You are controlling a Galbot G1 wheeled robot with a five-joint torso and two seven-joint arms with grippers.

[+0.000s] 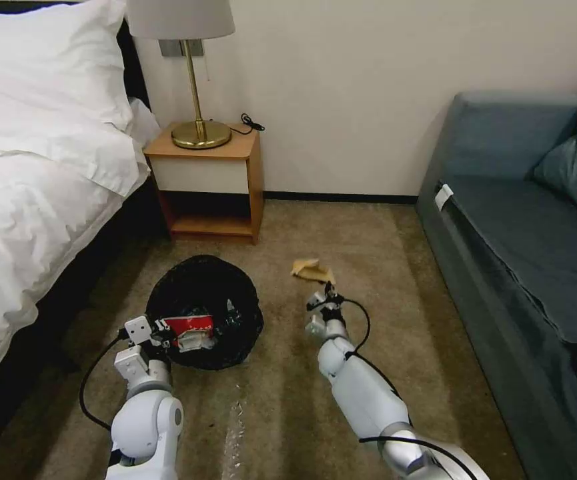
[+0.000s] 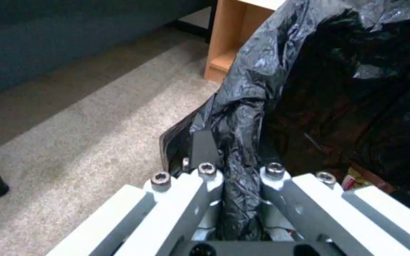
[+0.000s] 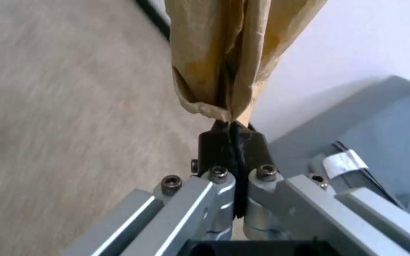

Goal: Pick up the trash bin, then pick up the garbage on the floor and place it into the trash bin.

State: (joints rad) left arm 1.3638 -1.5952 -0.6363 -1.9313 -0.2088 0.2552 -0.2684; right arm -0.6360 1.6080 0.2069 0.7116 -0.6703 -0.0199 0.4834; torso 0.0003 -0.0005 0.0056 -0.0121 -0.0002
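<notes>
Head cam had the left gripper (image 1: pixel 168 331) clamped on the trash bin (image 1: pixel 205 320) rim near the bed; its wrist cam showed bag plastic pinched between fingers. The right gripper (image 3: pixel 233 137) had pinched the tan paper bag (image 3: pixel 233 53) tight, held above the carpet.

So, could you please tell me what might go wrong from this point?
1. The right gripper pinches only an edge of the tan paper bag, so it might slip or tear free.
2. The left gripper holds the trash bin by its bag-covered rim; the black liner could slide, tilting the bin and spilling the red packet.
</notes>
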